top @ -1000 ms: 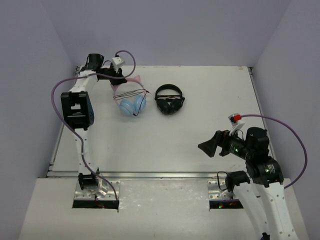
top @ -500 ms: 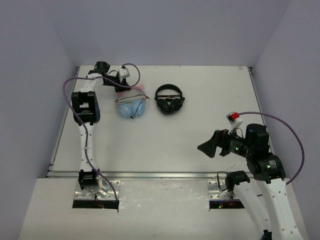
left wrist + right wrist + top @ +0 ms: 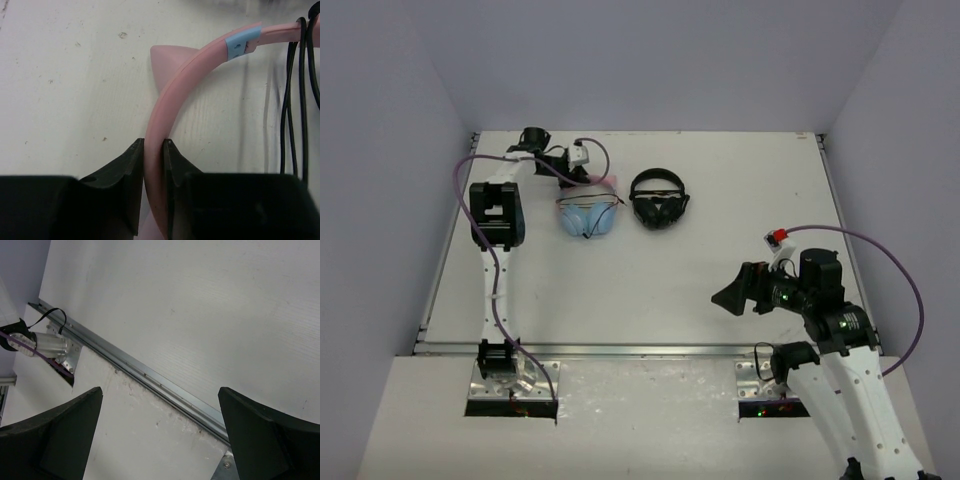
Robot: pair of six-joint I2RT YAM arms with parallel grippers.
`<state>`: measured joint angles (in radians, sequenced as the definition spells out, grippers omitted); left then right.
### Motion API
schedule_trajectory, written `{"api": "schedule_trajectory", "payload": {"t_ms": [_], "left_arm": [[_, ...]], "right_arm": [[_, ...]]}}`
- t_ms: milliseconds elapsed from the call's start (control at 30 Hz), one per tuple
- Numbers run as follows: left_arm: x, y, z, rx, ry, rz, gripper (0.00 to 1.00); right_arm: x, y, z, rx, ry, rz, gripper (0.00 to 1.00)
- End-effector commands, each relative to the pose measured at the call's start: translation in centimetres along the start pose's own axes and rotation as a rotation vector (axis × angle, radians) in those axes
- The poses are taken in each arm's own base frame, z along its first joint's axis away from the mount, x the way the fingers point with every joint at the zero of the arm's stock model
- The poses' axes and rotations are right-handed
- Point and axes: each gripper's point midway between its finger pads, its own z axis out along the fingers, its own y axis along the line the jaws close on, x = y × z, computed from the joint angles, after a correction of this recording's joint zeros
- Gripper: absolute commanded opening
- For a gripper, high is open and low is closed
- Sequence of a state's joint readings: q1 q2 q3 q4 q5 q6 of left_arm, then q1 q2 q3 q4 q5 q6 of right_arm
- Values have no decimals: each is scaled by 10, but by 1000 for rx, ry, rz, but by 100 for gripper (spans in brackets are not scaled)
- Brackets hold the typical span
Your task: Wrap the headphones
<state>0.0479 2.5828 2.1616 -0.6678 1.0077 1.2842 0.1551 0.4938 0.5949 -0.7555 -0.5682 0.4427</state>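
Observation:
The headphones (image 3: pixel 588 212) lie at the back left of the table, light blue earcups toward me, thin dark cable (image 3: pixel 590 200) looped across them. My left gripper (image 3: pixel 588 179) is shut on the pink headband (image 3: pixel 172 102); in the left wrist view the band runs between the two fingers (image 3: pixel 129 170), with a small pink ear (image 3: pixel 167 62) beside it and loops of dark cable (image 3: pixel 295 95) at right. My right gripper (image 3: pixel 730 296) is open and empty, hovering above the table's front right, far from the headphones.
All-black headphones (image 3: pixel 659 199) lie just right of the blue ones. A metal rail (image 3: pixel 150 377) marks the table's front edge, with the left arm's base (image 3: pixel 47 342) beyond it. Walls close in the left, back and right sides.
My left gripper has moved down toward the table while holding the headband, turning the headphones slightly. The right arm has shifted a little left and lower.

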Motion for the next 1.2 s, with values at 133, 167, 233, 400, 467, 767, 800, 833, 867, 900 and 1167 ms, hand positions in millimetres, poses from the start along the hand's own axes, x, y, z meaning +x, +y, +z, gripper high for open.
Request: {"api": "schedule_trajectory", "payload": {"t_ms": [133,167,233,400,467,767,800,833,867,900,1167], "left_arm": [[0,36,-16,-133,80,219,25],[-3,37,-18,-138,76,226,25],[-12,42,-24,-151,56,243,33],[-46,55,-32,-210,-25,267,53],[-64,61,-36,-231,-62,272,59],[-96,60,-46,-314,-93,310,80],[-95,60,-45,-316,-89,308,80],[-96,60,-44,-315,-91,306,81],[-96,57,-43,-310,-93,300,81],[-103,59,-47,-324,-102,314,83],[-228,108,-132,-766,-347,90,100]], "right_arm": [[-13,3,4,-16,-51,-6,99],[-13,2,5,-15,-47,-3,99],[-13,2,5,-17,-47,-2,99],[-14,4,8,-34,-47,2,99],[-12,5,9,-45,-47,7,99],[-11,6,10,-64,-59,-1,99],[-11,7,11,-70,-58,0,99],[-10,7,11,-73,-54,3,99],[-9,8,11,-78,-53,3,99],[-9,8,11,-81,-52,1,99],[-22,8,10,-72,-99,-44,99]]}}
